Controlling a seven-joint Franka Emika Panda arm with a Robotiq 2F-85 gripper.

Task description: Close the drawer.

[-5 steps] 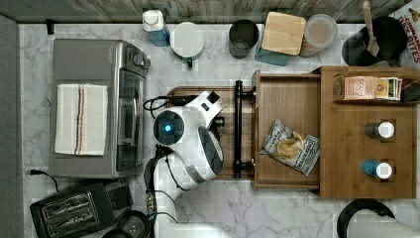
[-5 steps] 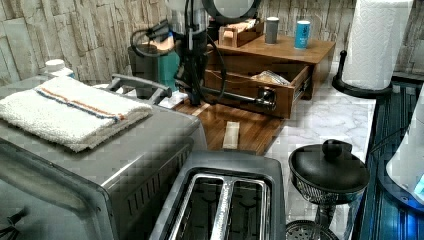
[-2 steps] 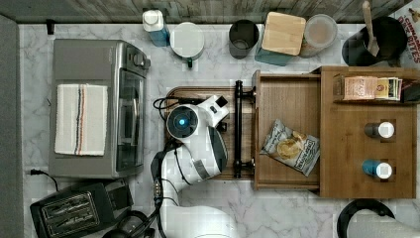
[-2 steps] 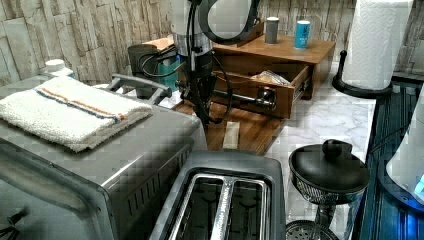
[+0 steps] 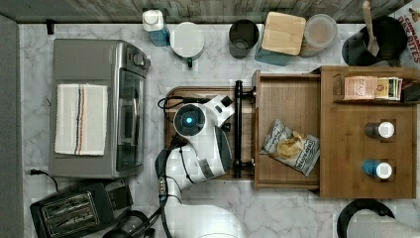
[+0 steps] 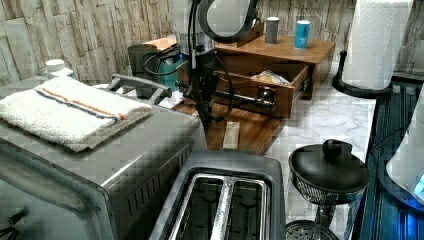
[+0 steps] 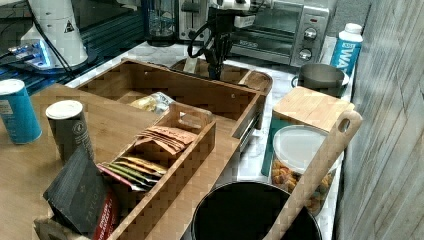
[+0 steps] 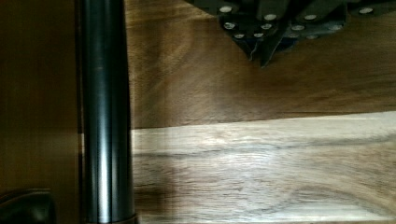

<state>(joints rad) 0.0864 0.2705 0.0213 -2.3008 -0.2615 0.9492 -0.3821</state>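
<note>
The dark metal gripper (image 8: 262,55) has its studded fingers pressed together with nothing between them, hanging just above the flat round-cornered wooden serving tray (image 8: 261,154), whose grain runs in dark and pale bands. Beside it lies the glossy, round, long black bar handle (image 8: 105,112) of the wide shallow brown wooden drawer (image 5: 289,99), which stands pulled out from the wooden cabinet (image 5: 366,183) over the white marble worktop (image 5: 297,208). A crinkled snack bag (image 5: 289,147) lies inside.
</note>
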